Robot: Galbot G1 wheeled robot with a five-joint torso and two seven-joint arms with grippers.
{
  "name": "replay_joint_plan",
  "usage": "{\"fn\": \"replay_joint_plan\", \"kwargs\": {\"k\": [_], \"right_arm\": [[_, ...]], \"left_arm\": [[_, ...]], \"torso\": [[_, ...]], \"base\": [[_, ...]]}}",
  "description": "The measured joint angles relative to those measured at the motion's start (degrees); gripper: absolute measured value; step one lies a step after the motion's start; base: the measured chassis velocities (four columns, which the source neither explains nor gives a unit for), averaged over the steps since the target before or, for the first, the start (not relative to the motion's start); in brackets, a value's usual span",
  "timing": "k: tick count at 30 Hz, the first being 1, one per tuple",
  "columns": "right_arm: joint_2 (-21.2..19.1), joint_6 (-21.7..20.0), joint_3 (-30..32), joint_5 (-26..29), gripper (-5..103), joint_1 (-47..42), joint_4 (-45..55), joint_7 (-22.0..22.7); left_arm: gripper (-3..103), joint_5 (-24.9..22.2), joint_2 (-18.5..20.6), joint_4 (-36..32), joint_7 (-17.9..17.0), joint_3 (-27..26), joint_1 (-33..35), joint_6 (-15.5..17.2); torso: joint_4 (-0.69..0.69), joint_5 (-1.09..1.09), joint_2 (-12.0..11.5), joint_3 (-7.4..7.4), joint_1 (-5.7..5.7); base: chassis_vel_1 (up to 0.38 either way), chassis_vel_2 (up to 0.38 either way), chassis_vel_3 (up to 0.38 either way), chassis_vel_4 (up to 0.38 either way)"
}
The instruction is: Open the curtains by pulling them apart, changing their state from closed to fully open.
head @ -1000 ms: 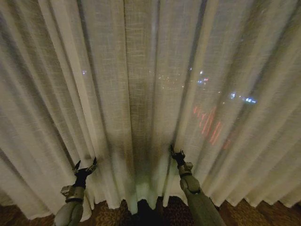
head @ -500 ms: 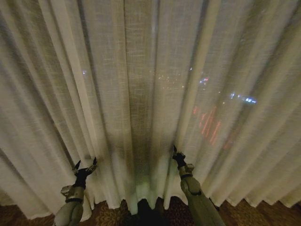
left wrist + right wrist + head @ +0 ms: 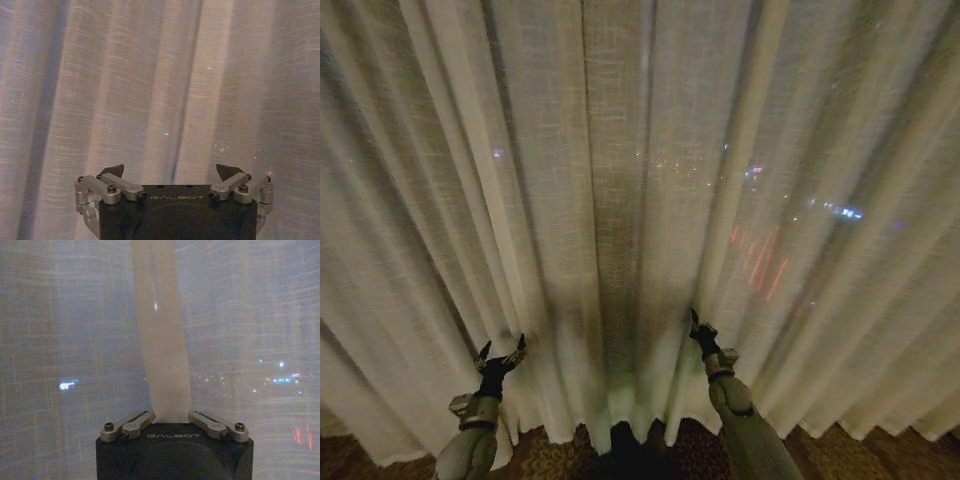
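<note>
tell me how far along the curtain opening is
Nothing is open yet: the sheer cream-white pleated curtains hang closed across the window. In hand: the right gripper is shut on a fold at the centre, while the left gripper is open at the fabric. Pulling them apart is left.

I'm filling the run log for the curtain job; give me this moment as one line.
curtains: closed | left gripper: open, short of fabric | right gripper: shut on a pleat near centre

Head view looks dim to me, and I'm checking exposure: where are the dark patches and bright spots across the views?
Head view: curtains darkest along the centre fold, coloured lights glowing through on the right. Right wrist view: light dots shining through the fabric. Left wrist view: evenly dim pleats.
</note>
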Motion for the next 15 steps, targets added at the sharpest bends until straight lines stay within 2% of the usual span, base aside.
{"fn": "replay_joint_plan", "kwargs": {"k": [8, 15], "right_arm": [[-0.34, -0.11, 0.43, 0.84, 0, -0.22, 0.24, 0.09], [-0.8, -0.13, 0.72, 1.09, 0, -0.28, 0.31, 0.13]], "left_arm": [[100, 0.0, 0.0, 0.0, 0.0, 0.01, 0.0, 0.0], [100, 0.0, 0.0, 0.0, 0.0, 0.01, 0.0, 0.0]], "torso": [[-0.01, 0.01, 0.0, 0.0, 0.0], [-0.01, 0.0, 0.0, 0.0, 0.0]], "base": [[-0.204, -0.209, 0.215, 0.203], [-0.297, -0.315, 0.306, 0.306]]}}
